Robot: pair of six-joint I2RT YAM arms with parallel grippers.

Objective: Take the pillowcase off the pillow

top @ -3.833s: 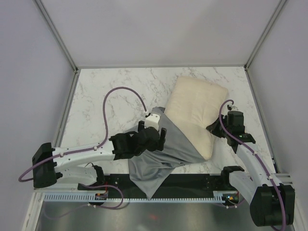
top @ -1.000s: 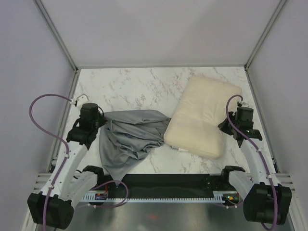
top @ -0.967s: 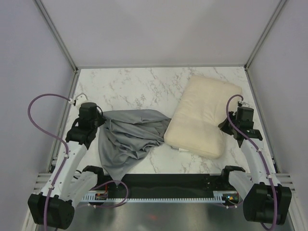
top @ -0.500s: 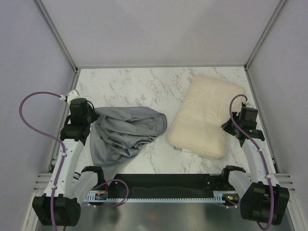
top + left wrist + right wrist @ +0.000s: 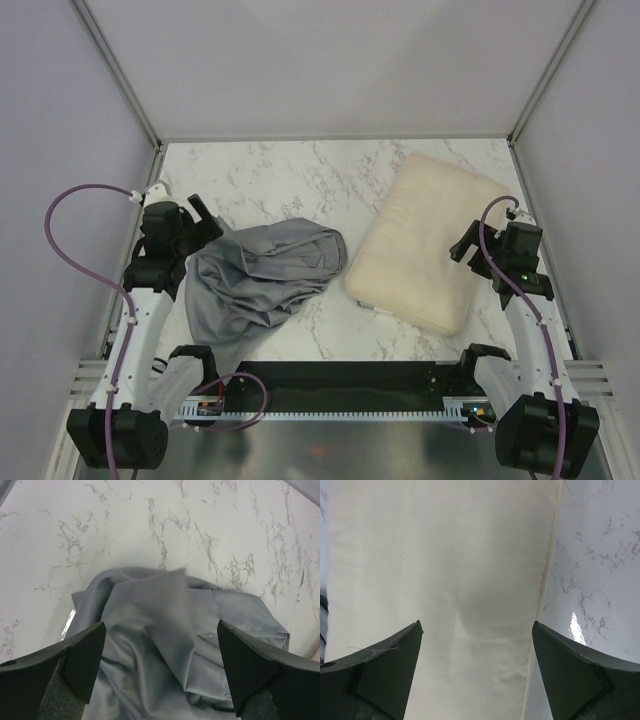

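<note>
left end effector (image 5: 161, 625): jaws spread wide | right end effector (image 5: 477, 624): jaws spread wide

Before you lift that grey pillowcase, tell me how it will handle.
The pillowcase lies crumpled in loose folds, so it will probably hang limp from wherever it is pinched. It looks thin, so it is likely light. Pushed across the table, it would probably bunch up rather than slide whole.

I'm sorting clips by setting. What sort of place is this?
Probably a robot test cell: plain grey walls enclose a marble-look table, a left arm and right arm are bolted at its near edge, with a pillow and pillowcase on it.
</note>
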